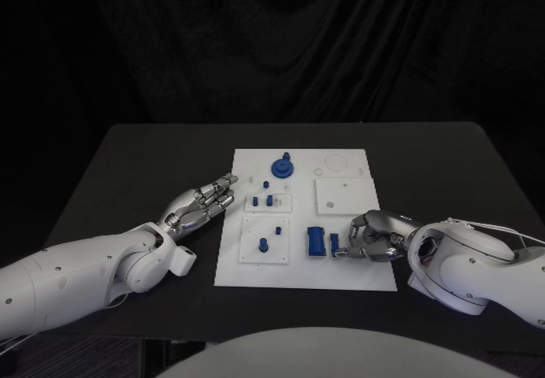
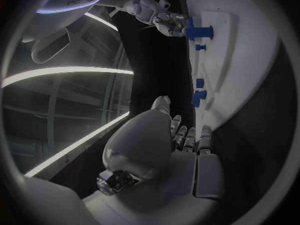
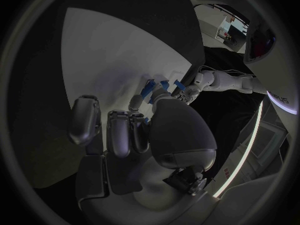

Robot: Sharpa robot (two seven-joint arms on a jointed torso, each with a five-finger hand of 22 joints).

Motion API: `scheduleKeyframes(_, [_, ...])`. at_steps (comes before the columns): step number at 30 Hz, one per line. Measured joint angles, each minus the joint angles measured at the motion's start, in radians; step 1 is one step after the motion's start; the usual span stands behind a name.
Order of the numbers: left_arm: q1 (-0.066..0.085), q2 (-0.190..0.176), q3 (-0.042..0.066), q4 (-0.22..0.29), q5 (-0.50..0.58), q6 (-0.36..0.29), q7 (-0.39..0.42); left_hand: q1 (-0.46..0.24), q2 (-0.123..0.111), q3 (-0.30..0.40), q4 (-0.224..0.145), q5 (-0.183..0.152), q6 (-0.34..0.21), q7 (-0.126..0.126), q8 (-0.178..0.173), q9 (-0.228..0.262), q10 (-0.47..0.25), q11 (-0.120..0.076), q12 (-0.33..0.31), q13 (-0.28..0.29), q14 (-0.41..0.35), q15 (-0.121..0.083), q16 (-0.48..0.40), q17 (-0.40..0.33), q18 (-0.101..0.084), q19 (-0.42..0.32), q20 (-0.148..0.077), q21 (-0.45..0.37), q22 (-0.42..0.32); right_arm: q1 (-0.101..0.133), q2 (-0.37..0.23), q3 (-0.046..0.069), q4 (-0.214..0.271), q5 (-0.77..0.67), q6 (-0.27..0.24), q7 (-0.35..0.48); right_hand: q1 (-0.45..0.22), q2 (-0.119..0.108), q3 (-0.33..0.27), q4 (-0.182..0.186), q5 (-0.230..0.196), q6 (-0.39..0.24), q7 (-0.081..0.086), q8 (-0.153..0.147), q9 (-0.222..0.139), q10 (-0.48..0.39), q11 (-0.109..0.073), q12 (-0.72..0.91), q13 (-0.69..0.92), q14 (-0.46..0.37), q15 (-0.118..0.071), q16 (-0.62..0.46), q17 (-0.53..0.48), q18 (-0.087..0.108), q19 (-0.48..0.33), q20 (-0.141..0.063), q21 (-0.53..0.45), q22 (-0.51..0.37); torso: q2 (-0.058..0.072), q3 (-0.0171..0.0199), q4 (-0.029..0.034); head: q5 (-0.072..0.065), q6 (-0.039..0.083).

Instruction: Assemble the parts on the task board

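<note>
The white task board [image 1: 306,272] lies in the middle of the table. On it I see a blue gear-like part [image 1: 280,167], small blue pegs [image 1: 264,201], a blue peg [image 1: 264,244] standing in a raised plate, and a blue block [image 1: 316,242]. My right hand [image 1: 372,236] is at the board's near right, fingers curled, fingertips at a small blue part [image 1: 336,242] right beside the block; the left wrist view shows that right hand [image 2: 159,14] against the blue block [image 2: 199,32]. My left hand [image 1: 205,205] hovers at the board's left edge, fingers stretched out, holding nothing.
A raised white square plate [image 1: 344,194] and a round recess [image 1: 336,165] take up the board's far right. Bare black table [image 1: 136,165] surrounds the board. Black curtain hangs behind the table.
</note>
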State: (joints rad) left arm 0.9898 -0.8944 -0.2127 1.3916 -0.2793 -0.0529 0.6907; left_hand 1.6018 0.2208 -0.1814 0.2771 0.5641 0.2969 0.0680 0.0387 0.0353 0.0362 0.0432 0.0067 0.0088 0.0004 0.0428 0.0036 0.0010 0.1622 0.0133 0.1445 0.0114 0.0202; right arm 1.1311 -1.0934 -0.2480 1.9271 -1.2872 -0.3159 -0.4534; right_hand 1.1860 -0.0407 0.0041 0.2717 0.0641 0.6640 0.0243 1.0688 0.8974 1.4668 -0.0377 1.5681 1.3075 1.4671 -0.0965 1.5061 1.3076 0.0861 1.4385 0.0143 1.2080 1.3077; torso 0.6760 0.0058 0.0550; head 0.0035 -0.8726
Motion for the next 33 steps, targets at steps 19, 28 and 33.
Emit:
scheduleKeyframes(19, [0.000, 0.002, 0.000, -0.002, 0.000, 0.003, 0.000, 0.000, 0.000, 0.003, 0.003, 0.000, -0.004, 0.004, 0.000, 0.000, 0.000, 0.000, 0.000, 0.000, 0.000, 0.000, 0.000, 0.000, 0.000, 0.000, 0.000, 0.000, 0.000, -0.010, 0.019, 0.000, -0.032, -0.012, 0.013, -0.003, 0.031, 0.007, 0.005, -0.005, 0.002, 0.000, 0.000, 0.000, 0.005, 0.000, 0.000, 0.000, 0.000, 0.000, 0.000, 0.000, 0.000, 0.000, 0.000, 0.000, -0.004, 0.000, 0.000, -0.0003, -0.0005, 0.002, 0.000])
scheduleKeyframes(28, [0.000, 0.004, 0.000, -0.004, 0.000, 0.004, 0.001, 0.000, 0.000, 0.003, 0.003, 0.000, -0.004, 0.004, 0.000, 0.000, 0.000, 0.000, 0.000, 0.000, 0.000, 0.000, 0.000, 0.000, 0.000, 0.000, 0.000, 0.000, 0.000, -0.010, 0.020, 0.000, -0.034, -0.015, 0.015, -0.002, 0.036, 0.012, 0.009, -0.008, 0.002, 0.000, 0.000, 0.000, 0.007, 0.000, 0.000, 0.000, 0.000, 0.000, 0.000, 0.000, 0.000, 0.000, 0.000, 0.000, -0.004, 0.000, 0.000, 0.0001, -0.0005, 0.000, 0.000])
scheduleKeyframes(33, [0.000, 0.004, 0.000, -0.004, 0.000, 0.005, 0.001, 0.000, 0.000, 0.006, 0.000, 0.000, -0.004, 0.004, 0.000, 0.000, -0.004, 0.004, 0.000, 0.000, 0.000, 0.000, 0.000, 0.000, 0.000, 0.000, 0.000, 0.000, 0.000, -0.010, 0.007, 0.000, -0.022, -0.017, 0.006, 0.009, 0.035, 0.012, 0.001, -0.007, -0.007, 0.000, 0.000, 0.004, 0.011, 0.000, 0.000, 0.000, 0.000, 0.000, 0.000, 0.000, 0.000, 0.000, 0.000, 0.000, 0.000, 0.000, 0.000, 0.0002, -0.0005, 0.002, 0.000])
